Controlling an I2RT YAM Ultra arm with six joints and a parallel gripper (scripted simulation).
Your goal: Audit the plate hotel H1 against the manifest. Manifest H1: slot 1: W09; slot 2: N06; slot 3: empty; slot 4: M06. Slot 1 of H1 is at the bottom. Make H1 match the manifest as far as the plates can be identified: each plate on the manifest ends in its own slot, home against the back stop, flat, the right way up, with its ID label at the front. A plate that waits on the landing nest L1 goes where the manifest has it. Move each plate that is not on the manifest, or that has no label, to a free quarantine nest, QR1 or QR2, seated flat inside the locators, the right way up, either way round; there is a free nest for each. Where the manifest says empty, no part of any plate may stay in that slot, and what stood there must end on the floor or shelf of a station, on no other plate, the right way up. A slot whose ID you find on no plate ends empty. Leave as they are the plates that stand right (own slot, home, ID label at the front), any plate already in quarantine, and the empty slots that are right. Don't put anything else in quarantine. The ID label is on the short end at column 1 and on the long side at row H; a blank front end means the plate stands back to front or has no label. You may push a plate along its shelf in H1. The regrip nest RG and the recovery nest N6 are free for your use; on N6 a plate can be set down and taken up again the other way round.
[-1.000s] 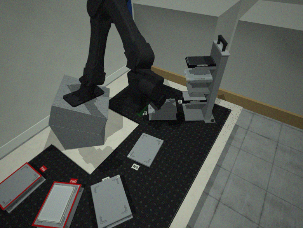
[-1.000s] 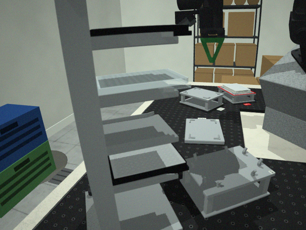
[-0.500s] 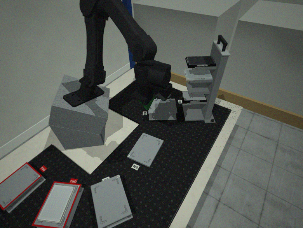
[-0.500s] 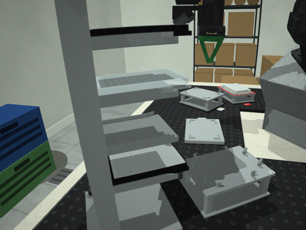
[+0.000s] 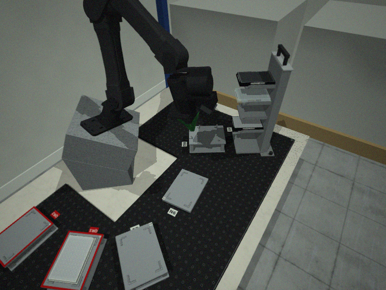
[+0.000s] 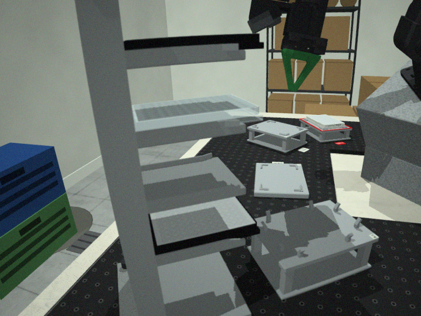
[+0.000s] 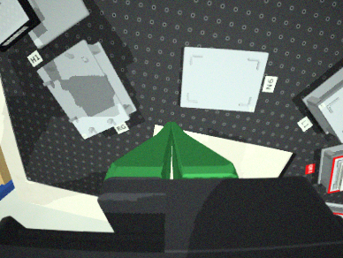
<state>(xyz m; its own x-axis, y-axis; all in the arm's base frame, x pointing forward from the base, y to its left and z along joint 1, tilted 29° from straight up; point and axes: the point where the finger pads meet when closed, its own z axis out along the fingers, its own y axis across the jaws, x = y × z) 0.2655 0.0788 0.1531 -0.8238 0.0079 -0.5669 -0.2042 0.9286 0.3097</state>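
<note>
The plate hotel H1 stands at the back of the mat. A black plate lies in its top slot and also shows in the exterior view. A clear plate lies in the slot below it. The shelf under that is bare. A second black plate lies on the lowest shelf. I cannot read any labels. My gripper has its green fingers shut on nothing. It hangs above the mat, left of the regrip nest RG, and points down.
Nest N6 and landing nest L1 are bare. QR1 holds a white plate and QR2 is bare. The arm's grey pedestal stands to the left. The mat's edge runs along the right.
</note>
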